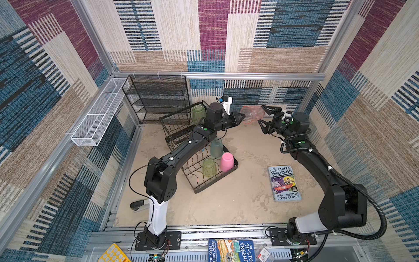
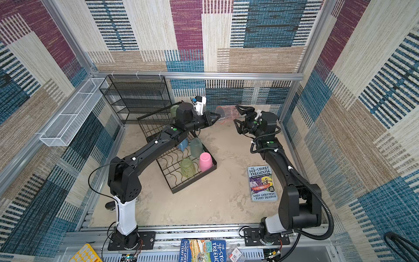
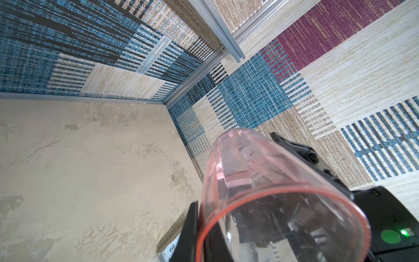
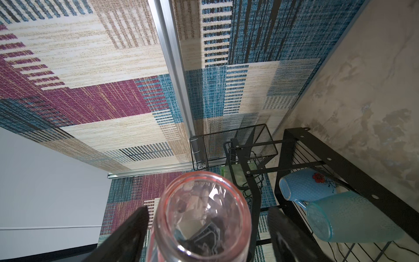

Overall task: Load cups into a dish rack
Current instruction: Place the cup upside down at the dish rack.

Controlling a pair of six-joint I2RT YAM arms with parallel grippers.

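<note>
Carrying the translucent pink cup (image 1: 252, 114) on a rim pinch is where you could lose it. Your left claw (image 1: 241, 118) is clenched on the cup's wall at the mouth, seemingly with one finger inside and one outside. The cup lies sideways in the air above the counter (image 1: 226, 204), between the two arms and near the raised basket of the dish rack (image 1: 215, 181). Your right claw (image 1: 261, 114) is released. Its fingers (image 4: 127, 236) stand wide on either side of the cup's base and, in the right wrist view, do not touch it.

These are my judgements of the hazards:
- **Right claw in the way:** If you swing the left arm while those fingers flank the base, the cup may strike one, twist in the pinch and drop. Back the right arm off first.
- **Weak grip:** A smooth, thin wall gripped at one edge can pivot under its own weight when you turn it mouth-down, so rotate slowly.
- **Crowded tray:** The opaque pink cup (image 1: 226, 161), a green cup (image 1: 208, 167) and the frosted grey-teal cup (image 1: 216, 148) fill one side of the lower tray. A wide approach could topple one.
- **Forearm over the rack:** Your left forearm crosses above the rack, so a dropped elbow could nudge the wire frame.
</note>
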